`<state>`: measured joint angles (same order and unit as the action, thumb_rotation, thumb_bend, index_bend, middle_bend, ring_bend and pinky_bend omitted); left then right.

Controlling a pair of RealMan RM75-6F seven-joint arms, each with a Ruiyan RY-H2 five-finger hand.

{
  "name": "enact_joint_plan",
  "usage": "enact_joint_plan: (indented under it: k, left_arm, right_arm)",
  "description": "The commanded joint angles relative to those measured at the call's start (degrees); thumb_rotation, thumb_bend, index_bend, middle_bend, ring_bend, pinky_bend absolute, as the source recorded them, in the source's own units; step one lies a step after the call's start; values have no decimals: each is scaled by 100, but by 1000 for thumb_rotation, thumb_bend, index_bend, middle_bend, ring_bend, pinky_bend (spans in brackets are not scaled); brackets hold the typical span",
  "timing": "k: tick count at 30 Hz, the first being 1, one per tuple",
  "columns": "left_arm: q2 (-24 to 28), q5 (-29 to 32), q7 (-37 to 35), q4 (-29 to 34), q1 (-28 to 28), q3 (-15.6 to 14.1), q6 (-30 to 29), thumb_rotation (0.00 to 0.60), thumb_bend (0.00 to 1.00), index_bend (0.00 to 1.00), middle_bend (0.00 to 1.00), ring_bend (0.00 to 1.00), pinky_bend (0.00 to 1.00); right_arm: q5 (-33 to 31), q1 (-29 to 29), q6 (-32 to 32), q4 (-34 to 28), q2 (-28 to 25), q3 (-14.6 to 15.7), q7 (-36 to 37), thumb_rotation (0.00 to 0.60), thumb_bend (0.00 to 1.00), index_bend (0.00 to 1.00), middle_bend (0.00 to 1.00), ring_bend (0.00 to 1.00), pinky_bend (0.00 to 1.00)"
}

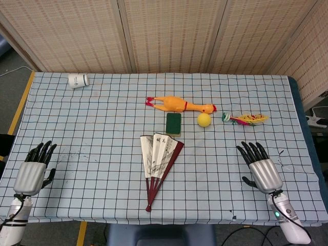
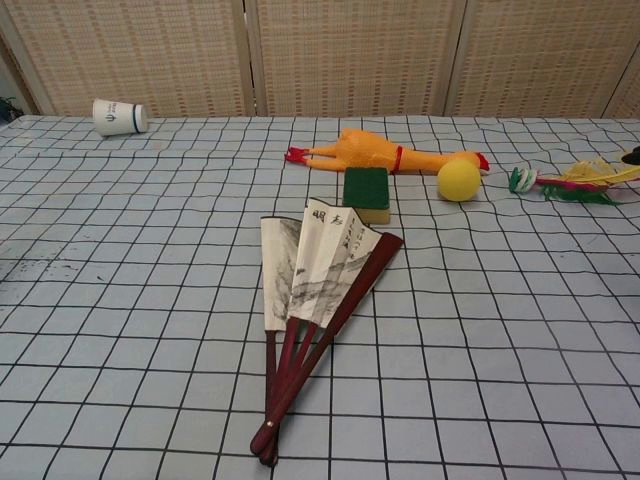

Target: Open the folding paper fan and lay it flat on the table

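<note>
The folding paper fan lies flat near the middle of the checked tablecloth, spread partway, with dark red ribs and an ink painting on white paper; the chest view shows the fan with its pivot towards the front edge. My left hand hovers over the front left of the table, fingers apart, holding nothing. My right hand hovers over the front right, fingers apart and empty. Both hands are well away from the fan and neither shows in the chest view.
A green block sits just behind the fan. Behind it lie a rubber chicken, a yellow ball and a feathered toy. A paper cup lies tipped over at the back left. Folding screens stand behind the table.
</note>
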<state>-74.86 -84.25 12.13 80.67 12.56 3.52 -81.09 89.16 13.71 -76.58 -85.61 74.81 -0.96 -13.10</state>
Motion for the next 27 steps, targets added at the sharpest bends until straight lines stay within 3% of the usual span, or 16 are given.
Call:
enact_joint_plan:
  k: [1,14,18,22,27]
  left_arm:
    - [-4,-11,27,8,-15,-14,-16,600,444,0,0,0,147]
    - [-27,-111,-41,-44,3,7,-98,600,446,0,0,0,148]
    - [-76,-76,-105,-186,90,41,43,600,446,0,0,0,148]
    - [-118,125,-143,-292,145,109,239,600,448,0,0,0,147]
    - [-116,287,-161,-333,176,173,347,600,448,0,0,0,147]
  right_arm:
    - [15,5,-3,-5,-9,2,19,600,112,0,0,0,0]
    - [579,368,199,499,544,107,292,600,112,23,0,0,0]
    - [1124,1036,628,786,1172,12,173,600,112,143,0,0,0]
    - [1253,1421,873,1094,1673,-125,-57,600,112,251,0,0,0]
    - [1141,1818,1243,1498,2212,-311,-264,600,112,308,0,0,0]
